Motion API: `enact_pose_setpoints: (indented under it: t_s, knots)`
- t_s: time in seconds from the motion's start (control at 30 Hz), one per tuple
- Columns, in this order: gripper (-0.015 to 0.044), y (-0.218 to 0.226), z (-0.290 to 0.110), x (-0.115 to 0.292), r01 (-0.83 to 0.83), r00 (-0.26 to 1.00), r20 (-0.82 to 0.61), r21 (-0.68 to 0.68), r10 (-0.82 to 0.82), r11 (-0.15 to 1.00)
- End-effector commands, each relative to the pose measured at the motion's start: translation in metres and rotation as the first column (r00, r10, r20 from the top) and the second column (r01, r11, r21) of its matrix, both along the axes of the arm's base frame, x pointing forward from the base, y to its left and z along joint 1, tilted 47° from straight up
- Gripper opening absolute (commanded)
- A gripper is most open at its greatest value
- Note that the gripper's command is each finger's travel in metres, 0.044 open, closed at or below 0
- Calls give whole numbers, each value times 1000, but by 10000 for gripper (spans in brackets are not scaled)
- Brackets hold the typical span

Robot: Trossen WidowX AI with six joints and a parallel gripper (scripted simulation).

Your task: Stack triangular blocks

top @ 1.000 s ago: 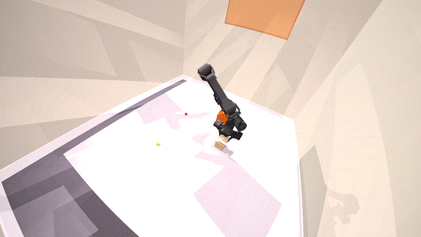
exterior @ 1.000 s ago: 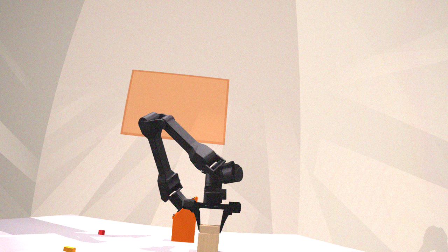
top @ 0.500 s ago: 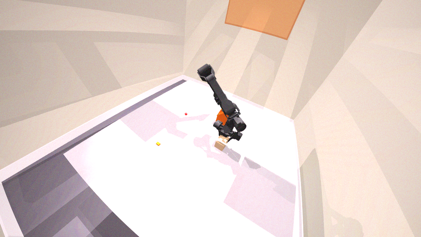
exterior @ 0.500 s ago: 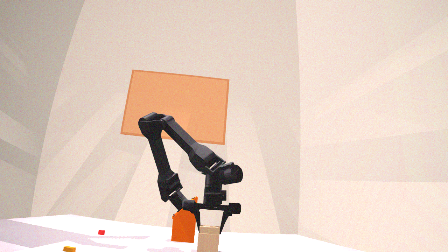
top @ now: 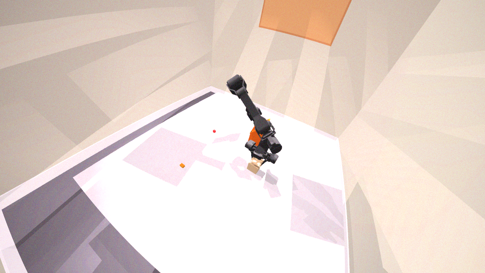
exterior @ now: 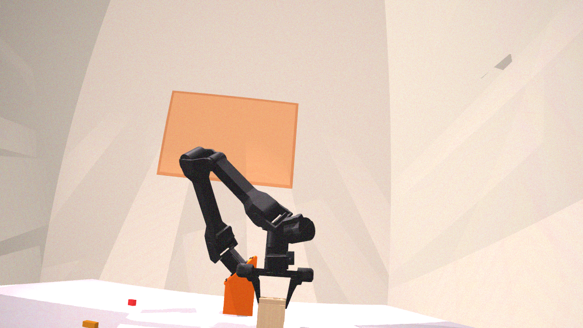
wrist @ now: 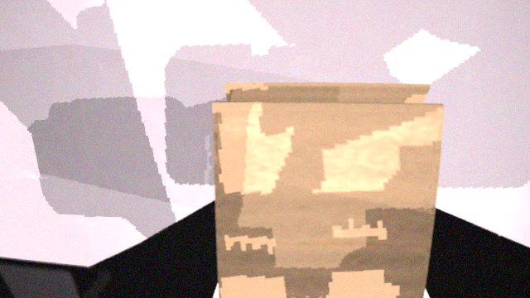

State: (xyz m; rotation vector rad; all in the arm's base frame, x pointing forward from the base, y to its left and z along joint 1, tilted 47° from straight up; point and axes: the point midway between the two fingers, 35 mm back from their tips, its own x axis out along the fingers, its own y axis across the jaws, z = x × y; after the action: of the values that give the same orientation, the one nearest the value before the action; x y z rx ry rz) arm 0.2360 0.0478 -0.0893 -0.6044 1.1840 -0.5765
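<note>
My gripper (top: 256, 162) (exterior: 273, 304) (wrist: 316, 210) points down, shut on the upper wooden triangular block (top: 257, 160) (exterior: 272, 302) (wrist: 306, 215), a finger at each end. Its flat top faces up. The lower wooden triangular block (top: 252, 168) (exterior: 271, 318) (wrist: 327, 93) stands on the table directly below. In the wrist view a narrow strip of it shows past the upper block's far edge, roughly centred on it sideways. In the exterior view the upper block sits low behind the lower one's top edge. The sloped faces are hidden, so I cannot tell whether they touch.
A small red cube (top: 214, 131) (exterior: 132, 302) and a small orange block (top: 182, 165) (exterior: 90, 324) lie on the table, left of the blocks in the top and exterior views. The arm's orange base (top: 254, 136) (exterior: 238, 299) stands behind the blocks.
</note>
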Motion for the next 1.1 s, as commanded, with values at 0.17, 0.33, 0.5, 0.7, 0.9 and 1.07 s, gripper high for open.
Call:
enact_pose_setpoints:
  t_s: [0.17, 0.33, 0.5, 0.7, 0.9, 1.07]
  knots:
    - [0, -5, -3, 3, -7, 1000, -2, -8, 7, 1000]
    - [0, -7, -5, 4, -7, 1000, -1, -9, 7, 1000]
    - [0, -8, -5, 4, -7, 1000, -2, -9, 7, 1000]
    - [0, -8, -5, 4, -8, 1000, -2, -9, 8, 1000]
    - [0, -8, -5, 4, -9, 1000, -3, -10, 9, 1000]
    - [0, -8, -5, 5, -9, 1000, -3, -10, 9, 1000]
